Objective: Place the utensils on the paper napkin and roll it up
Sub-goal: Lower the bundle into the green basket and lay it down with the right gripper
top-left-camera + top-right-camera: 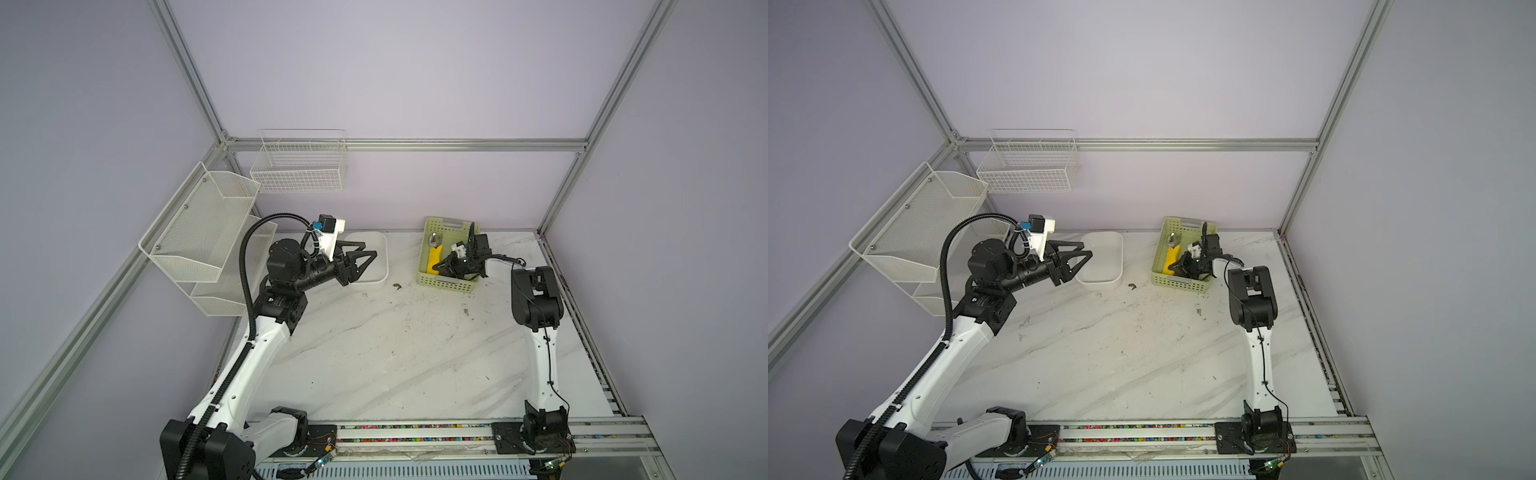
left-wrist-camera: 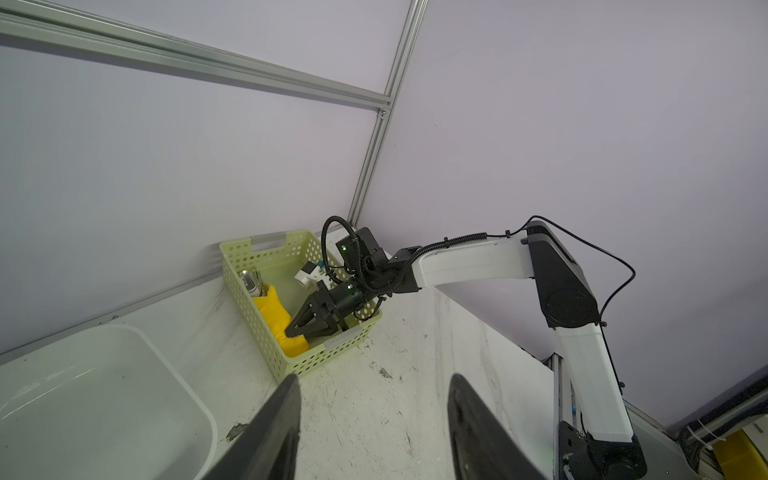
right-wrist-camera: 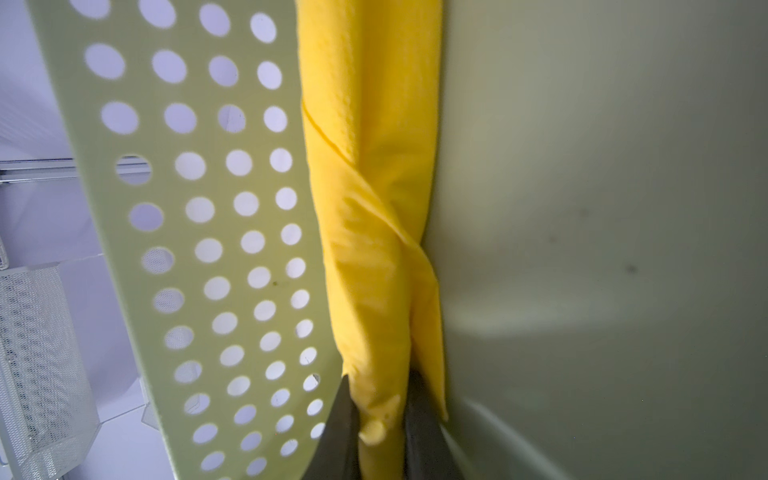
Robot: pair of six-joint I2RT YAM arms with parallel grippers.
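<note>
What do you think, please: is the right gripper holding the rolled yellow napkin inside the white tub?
Not quite. The right gripper is holding the rolled yellow napkin inside the pale green perforated basket, not the white tub; the right wrist view shows it.

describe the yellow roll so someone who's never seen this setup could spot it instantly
On the marble table, find the pale green perforated basket in the far right corner. Along its wall nearest the white tub lies the paper napkin, rolled up, silver utensils poking from its far end. It is the basket's only yellow thing, with the right claw pinching its near end.
</note>
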